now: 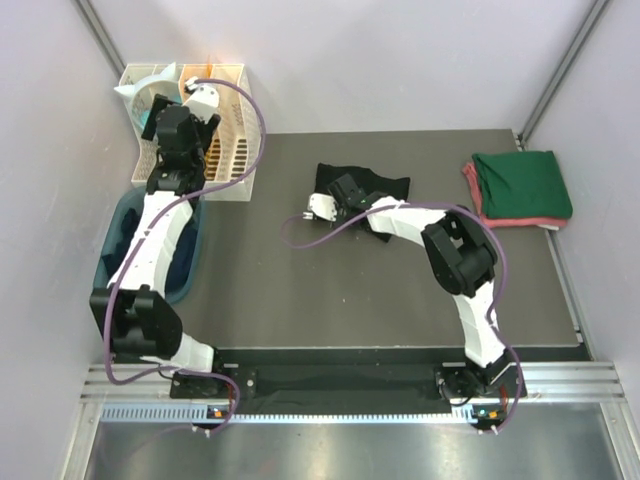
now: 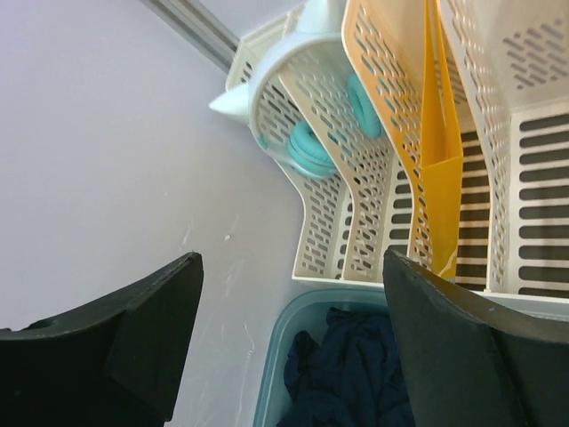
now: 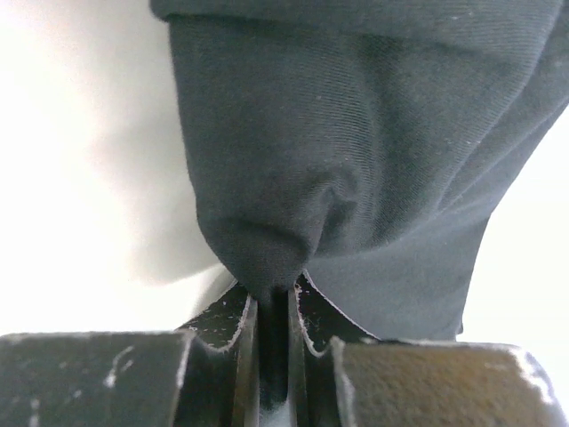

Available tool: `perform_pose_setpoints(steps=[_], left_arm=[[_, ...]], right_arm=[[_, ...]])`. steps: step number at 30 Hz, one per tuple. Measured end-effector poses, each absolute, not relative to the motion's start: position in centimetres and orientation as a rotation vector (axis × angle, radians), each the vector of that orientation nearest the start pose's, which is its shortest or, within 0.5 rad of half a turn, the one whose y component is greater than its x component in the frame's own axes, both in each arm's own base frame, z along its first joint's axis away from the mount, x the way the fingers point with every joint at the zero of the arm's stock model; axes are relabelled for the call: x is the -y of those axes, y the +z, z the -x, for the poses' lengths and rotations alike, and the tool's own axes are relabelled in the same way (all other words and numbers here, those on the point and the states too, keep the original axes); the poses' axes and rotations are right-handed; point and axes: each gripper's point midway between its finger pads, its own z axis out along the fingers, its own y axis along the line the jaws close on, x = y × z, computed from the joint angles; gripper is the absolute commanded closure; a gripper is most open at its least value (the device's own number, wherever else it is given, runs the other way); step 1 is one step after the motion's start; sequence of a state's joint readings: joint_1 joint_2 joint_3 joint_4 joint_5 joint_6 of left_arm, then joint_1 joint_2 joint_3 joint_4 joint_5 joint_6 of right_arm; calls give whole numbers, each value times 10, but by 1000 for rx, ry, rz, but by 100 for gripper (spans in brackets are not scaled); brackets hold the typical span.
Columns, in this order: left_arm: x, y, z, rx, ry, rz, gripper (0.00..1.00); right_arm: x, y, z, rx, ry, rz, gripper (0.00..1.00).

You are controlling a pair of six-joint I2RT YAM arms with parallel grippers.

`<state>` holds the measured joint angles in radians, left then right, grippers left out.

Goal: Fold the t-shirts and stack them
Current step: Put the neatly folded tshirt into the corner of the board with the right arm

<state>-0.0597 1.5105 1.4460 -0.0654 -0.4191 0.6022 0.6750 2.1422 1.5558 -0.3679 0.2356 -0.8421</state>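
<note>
The right gripper [image 3: 274,301] is pinched shut on a fold of the black shirt [image 1: 378,183], which lies bunched in the upper middle of the top view; the left gripper [image 2: 289,311] stands wide open and empty at upper left, above the tub [image 2: 277,365] and rack [image 2: 542,222]; a green shirt [image 1: 522,183] lies folded at upper right.
</note>
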Motion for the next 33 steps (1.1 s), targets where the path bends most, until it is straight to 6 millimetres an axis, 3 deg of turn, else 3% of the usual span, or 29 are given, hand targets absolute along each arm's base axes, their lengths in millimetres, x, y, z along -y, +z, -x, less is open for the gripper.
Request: perform_pose_setpoints(steps=[6,10,14,19,22,29,33], left_arm=[[-48,401,-456,-1627,696,-261,10],[-30,420,-447,-1572,654,-284,10],[-19,421,-447,-1559,633,-304,10],[-8,409,-448,-1578,618,-340,10],[-2,404,-449,-1583,608,-361,10],[17,393,-449,-1586,587,-429,10],[26,394,-450,-1574,574,-445,9]], right_arm=[[-243,56,-435,-1891,-443,1695,100],[-231,88,-434,-1818,-528,1712,100],[-221,130,-439,-1727,-609,1708,100],[-194,181,-450,-1646,-717,1680,100],[-157,208,-461,-1638,-795,1639,100],[-32,255,-487,-1692,-1017,1525,100],[28,275,-498,-1707,-1100,1491,100]])
